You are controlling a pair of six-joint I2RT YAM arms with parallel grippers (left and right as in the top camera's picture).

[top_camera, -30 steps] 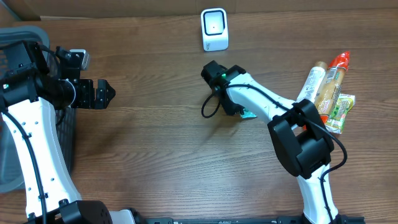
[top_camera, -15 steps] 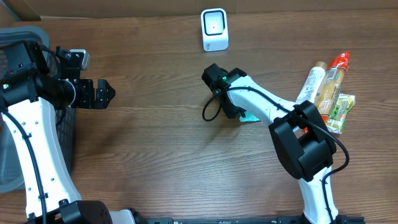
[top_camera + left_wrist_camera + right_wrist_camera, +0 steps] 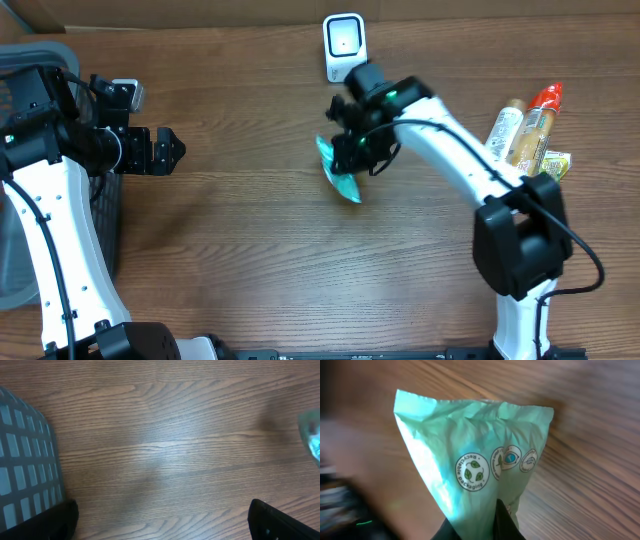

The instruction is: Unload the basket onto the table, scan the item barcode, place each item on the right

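Since a second ago your right arm has lifted the green pouch (image 3: 338, 172) off the desk and moved it toward 9 o'clock, still near desk centre. The pouch was flat under the arm then; now it hangs tilted, clear of the wood. Your right claw (image 3: 352, 155) is pinched narrow on the pouch edge and holding it. In the right wrist view the pouch fills the frame and fans upward from the dark fingers (image 3: 504, 521) at 6 o'clock. It's crinkled, with a round recycled-packaging logo and two or three smaller round icons facing the camera.

The pouch sits at 6 o'clock of the white scanner (image 3: 345, 45), near it but apart. The scanner stands at the desk's 12 o'clock edge, same spot as before.

Your left claw (image 3: 166, 150) hasn't moved. It's at 9 o'clock, spread wide, nothing in it. Its wrist view shows a dark finger tip in each bottom corner with bare wood between. The grey basket (image 3: 25, 460) is at 9 o'clock there, and a blurred bit of the pouch at the 3 o'clock edge.

The snack pile (image 3: 525, 140) is at the desk's 3 o'clock, unchanged: a white tube, a brown pack with an orange-red top and a green-yellow packet, touching each other, well apart from the pouch.
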